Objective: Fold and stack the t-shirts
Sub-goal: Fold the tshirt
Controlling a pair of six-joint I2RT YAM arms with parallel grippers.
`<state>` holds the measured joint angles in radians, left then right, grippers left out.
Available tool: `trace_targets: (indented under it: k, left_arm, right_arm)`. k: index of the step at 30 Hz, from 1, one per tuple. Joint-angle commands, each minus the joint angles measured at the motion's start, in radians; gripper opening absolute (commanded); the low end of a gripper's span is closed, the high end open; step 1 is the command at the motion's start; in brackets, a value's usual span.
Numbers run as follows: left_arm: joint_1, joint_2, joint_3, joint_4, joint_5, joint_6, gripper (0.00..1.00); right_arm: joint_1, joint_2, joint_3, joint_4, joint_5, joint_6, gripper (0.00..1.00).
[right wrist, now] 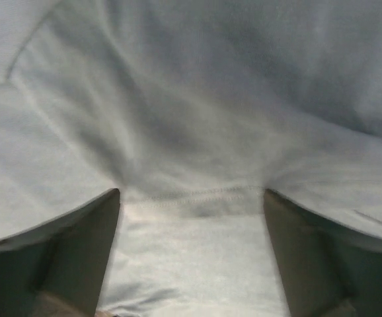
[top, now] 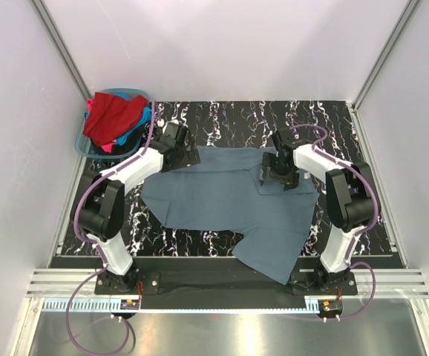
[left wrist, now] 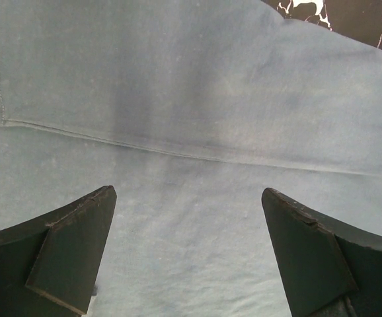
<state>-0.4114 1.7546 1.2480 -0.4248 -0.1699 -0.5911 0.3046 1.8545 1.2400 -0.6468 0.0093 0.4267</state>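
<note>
Flat grey tee [top: 229,200] — left gripper [left wrist: 188,198] and right gripper [right wrist: 191,195] spread wide, empty, right maybe pressing it; basket [top: 83,146] far-left of tee.

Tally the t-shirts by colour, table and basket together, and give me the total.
slate grey-blue tee, spread on the table: 1
red tee, in the basket: 1
bright blue tee, in the basket: 1
pink tee, in the basket: 1
Total: 4 showing; the basket pile is bunched, so more may be hidden.
</note>
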Motion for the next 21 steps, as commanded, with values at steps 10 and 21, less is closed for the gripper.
trace_targets:
  k: [10, 21]
  left_arm:
    - [0.111, 0.175, 0.383, -0.083, 0.009, 0.062, 0.99]
    - [0.168, 0.293, 0.427, -0.100, 0.006, 0.059, 0.99]
  right_arm:
    - [-0.108, 0.103, 0.536, -0.099, 0.116, -0.040, 1.00]
    - [-0.176, 0.333, 0.593, -0.100, 0.136, -0.025, 1.00]
